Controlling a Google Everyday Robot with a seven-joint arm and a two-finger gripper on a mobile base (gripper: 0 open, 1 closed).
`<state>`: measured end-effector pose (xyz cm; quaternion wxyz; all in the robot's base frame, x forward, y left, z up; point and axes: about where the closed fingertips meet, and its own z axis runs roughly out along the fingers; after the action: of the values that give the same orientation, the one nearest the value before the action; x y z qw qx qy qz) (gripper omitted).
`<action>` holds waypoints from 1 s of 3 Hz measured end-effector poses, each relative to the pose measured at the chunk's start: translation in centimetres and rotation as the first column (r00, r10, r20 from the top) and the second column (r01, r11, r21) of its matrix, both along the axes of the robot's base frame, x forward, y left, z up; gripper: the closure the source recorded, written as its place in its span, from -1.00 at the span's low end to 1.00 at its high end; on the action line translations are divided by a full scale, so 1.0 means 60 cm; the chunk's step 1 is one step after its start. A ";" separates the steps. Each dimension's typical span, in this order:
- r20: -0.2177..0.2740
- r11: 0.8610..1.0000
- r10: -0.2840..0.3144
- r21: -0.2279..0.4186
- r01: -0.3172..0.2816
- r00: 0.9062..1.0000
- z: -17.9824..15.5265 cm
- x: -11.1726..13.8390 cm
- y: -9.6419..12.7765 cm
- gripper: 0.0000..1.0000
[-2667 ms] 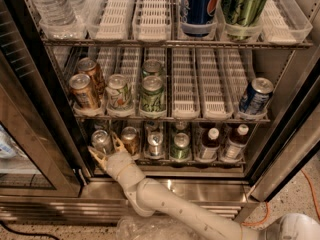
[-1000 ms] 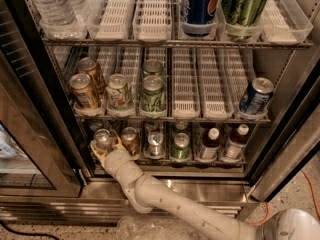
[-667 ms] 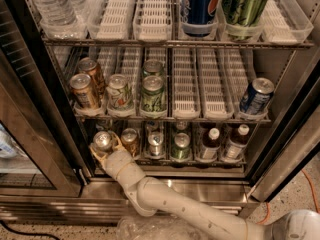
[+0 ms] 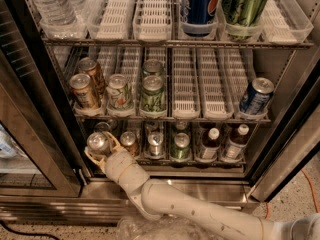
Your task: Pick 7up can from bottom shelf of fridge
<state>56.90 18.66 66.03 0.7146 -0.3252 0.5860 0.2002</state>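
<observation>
Not much has moved since the earlier pictures. The gripper has snuggled in a little closer around the 7up can, and the can has been lifted a little.

The gripper is low down at the left front corner of the fridge. It has one finger on each side of the can and seems to be pinching it. The can is held just above the front of the far left lane of the bottom shelf.

What could go wrong? The can could slip out if the hold is too soft, because its sides are smooth and round. It could catch on the low front rail if it is pulled straight out and not lifted higher first. The brown can is just beside the right finger (very close!), so a sideways wiggle could knock it over. The rack above is near too, so a big lift could bump it.

The can is small and upright. Its lid is shiny silver with a pull tab. Its body looks pale grey, but the fingers hide most of it.
</observation>
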 end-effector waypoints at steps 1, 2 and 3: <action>-0.009 0.998 0.056 -0.038 -0.057 0.998 0.007 -0.026 -0.006 1.00; -0.055 0.990 0.126 -0.055 -0.129 0.991 -0.002 -0.053 -0.027 1.00; -0.089 0.974 0.215 -0.049 -0.220 0.973 -0.007 -0.085 -0.041 1.00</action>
<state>51.80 16.18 65.60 0.6536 -0.3994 0.5818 0.2734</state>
